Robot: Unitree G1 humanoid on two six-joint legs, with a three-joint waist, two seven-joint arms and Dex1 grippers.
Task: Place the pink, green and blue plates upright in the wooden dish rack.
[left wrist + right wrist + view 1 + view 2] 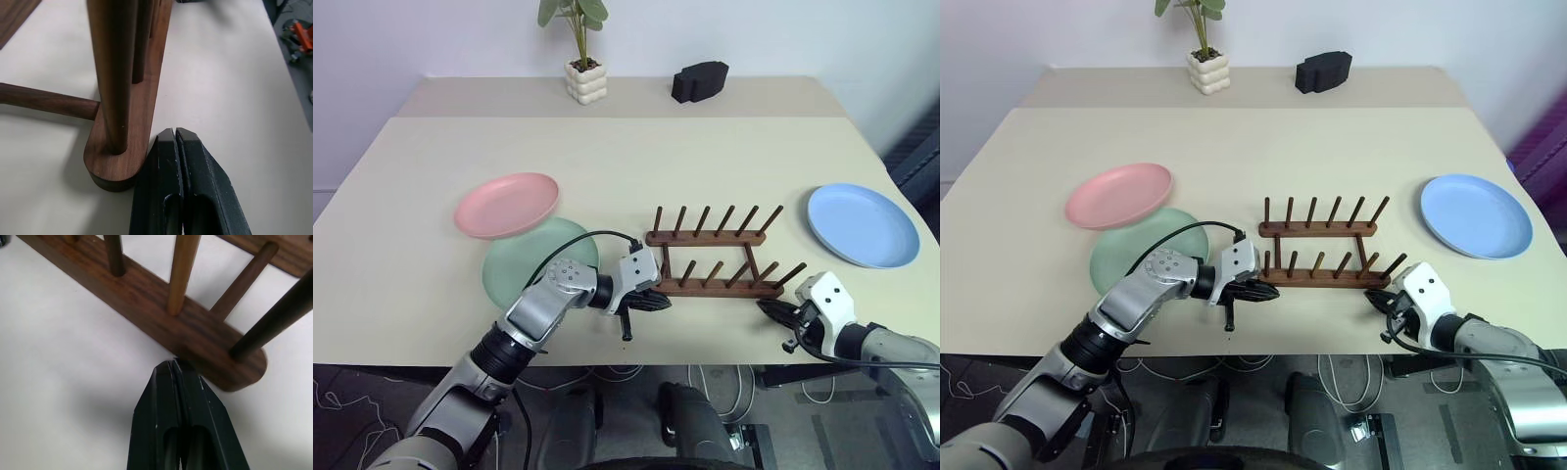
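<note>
While both arms' jaws sit shut, rack (713, 257) ends blocked.

Green plate (524, 262) partly hidden: far edge under the pink plate (507, 204), near right part behind the left arm. Wooden dish rack (715, 257) cut off in both wrist views (pegs run out past the frame edges), with the rest of its rails unseen there. Left gripper (175, 133) tip just beside the rail's rounded end, contact impossible to tell. Right gripper (174, 363) tip at the rail's edge, touching or not unclear. Plant (574, 20) leaves cropped at the top.
</note>
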